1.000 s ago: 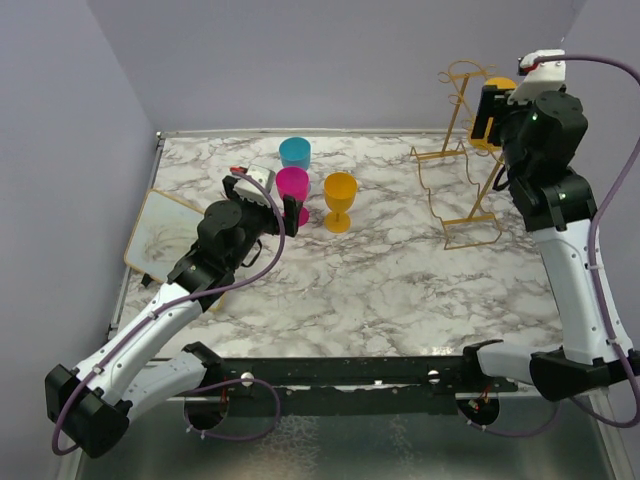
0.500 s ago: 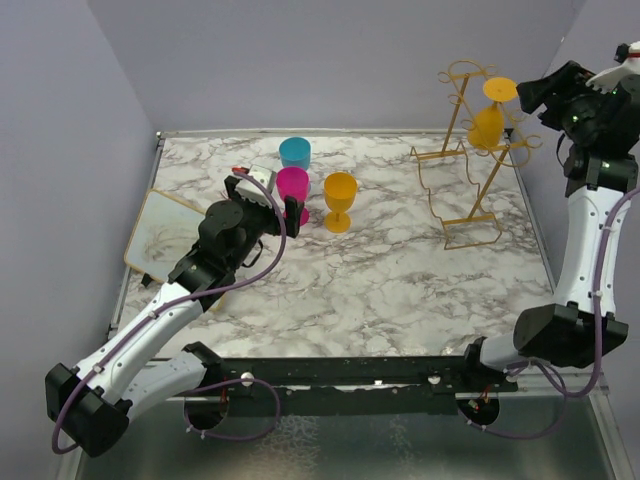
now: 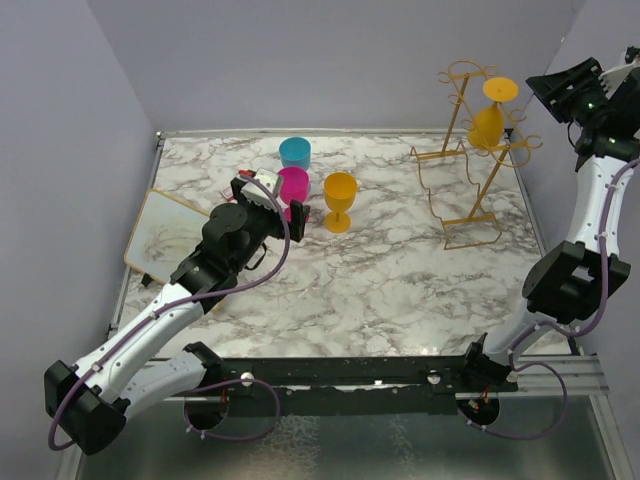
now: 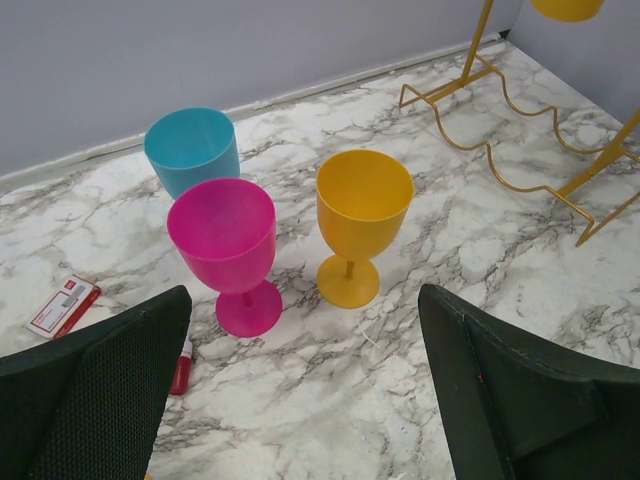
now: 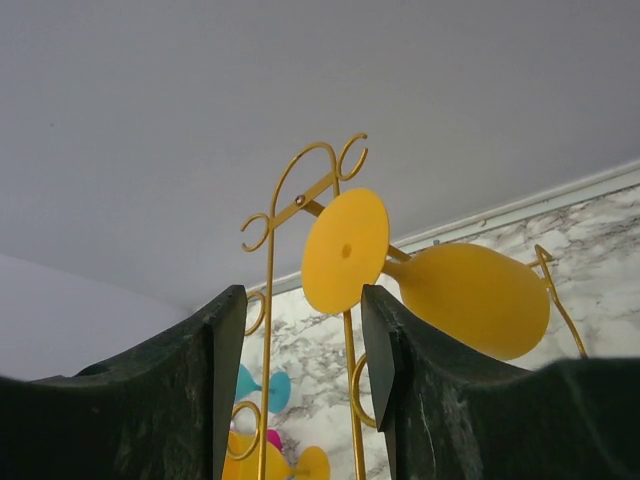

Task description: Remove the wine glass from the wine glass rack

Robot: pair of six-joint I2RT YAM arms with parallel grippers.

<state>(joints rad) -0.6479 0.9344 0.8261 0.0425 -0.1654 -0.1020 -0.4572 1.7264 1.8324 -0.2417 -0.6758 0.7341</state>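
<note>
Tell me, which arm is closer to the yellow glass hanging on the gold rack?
Right. The right gripper is raised just beside the hanging yellow glass, not touching; the left gripper is far off, by the pink glass.

right gripper (image 3: 545, 88) — backed rightward off wine glass rack (image 3: 488, 190) | rack uncovered

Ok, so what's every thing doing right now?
rack: standing upright
hanging glass: on rack, tilted, foot up
yellow glass: upright on table
pink glass: upright
blue cup: upright
left gripper: jaws open
right gripper: jaws open, holding nothing
</note>
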